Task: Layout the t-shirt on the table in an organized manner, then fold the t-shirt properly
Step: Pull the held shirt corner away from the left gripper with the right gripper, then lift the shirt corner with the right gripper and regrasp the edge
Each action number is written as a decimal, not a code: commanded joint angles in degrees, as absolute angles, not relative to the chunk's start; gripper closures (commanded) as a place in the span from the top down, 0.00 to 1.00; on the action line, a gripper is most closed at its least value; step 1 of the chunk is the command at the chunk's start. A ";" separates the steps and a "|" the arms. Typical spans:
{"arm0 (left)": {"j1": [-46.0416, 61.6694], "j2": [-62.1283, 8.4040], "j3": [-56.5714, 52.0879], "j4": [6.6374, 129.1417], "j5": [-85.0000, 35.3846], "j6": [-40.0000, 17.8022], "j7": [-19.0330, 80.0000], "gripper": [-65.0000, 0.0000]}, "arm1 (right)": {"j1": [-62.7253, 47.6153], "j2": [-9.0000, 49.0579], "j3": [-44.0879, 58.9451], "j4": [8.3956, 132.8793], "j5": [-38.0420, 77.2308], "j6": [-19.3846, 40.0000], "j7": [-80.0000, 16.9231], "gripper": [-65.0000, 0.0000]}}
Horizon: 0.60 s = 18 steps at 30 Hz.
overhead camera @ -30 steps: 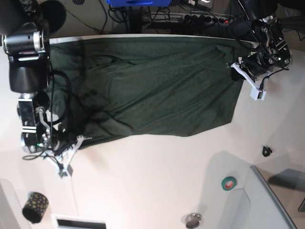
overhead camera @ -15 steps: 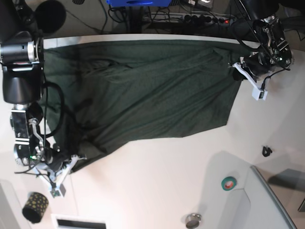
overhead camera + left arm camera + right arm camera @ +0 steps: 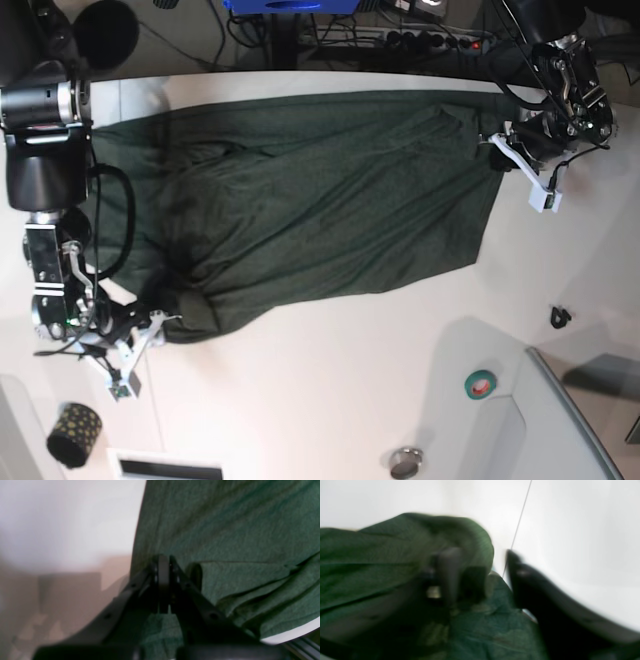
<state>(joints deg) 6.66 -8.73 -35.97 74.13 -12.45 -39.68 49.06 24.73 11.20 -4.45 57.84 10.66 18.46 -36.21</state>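
Broadly, the white tabletop [image 3: 330, 380] carries the dark green t-shirt [image 3: 310, 200], which lies spread across its far half, mostly flat with soft wrinkles, its upper edge along the tabletop's far rim. One end of the t-shirt is bunched into a lump at the corner nearest the right pincer [image 3: 140, 335], while the opposite end runs fairly straight beside the left pincer [image 3: 510, 150]. In the left wrist view the left pincer [image 3: 163, 566] is clenched, its two dark tips pressed together over the t-shirt [image 3: 225, 530] at the hem, with a small fold of cloth just beside them; whether cloth is pinched between the tips cannot be told. In the right wrist view, which is blurred, the right pincer [image 3: 480, 572] stands released, its jaws apart, one over the bunched t-shirt [image 3: 382, 562] and the other over bare tabletop [image 3: 582, 530] beside a thin seam line [image 3: 520, 522]. Away from the t-shirt, toward the tabletop's near side, sit a green tape roll [image 3: 481, 383], a small round metal piece [image 3: 405, 462] and a black spotted roll [image 3: 73, 433].
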 commanded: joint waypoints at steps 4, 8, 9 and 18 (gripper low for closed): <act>5.67 -9.45 -36.18 76.88 -13.41 -40.00 48.66 0.00 | 26.59 14.46 -3.65 59.12 11.12 18.15 -34.86 0.82; 5.49 -9.27 -36.79 81.01 -13.49 -40.00 48.92 0.00 | 23.52 14.55 11.38 61.58 11.12 18.15 -35.12 0.66; 5.49 -9.10 -38.02 82.15 -13.58 -40.00 49.01 0.00 | 21.85 14.55 14.55 63.25 11.12 18.15 -35.38 0.60; 8.57 -5.41 -40.31 90.68 -13.58 -40.00 55.96 0.00 | 4.88 17.19 15.96 68.62 11.12 18.15 -39.25 0.00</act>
<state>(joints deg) 8.43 -4.56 -40.03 89.49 -13.21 -39.66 56.36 3.99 15.92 15.57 67.26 11.03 18.17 -40.23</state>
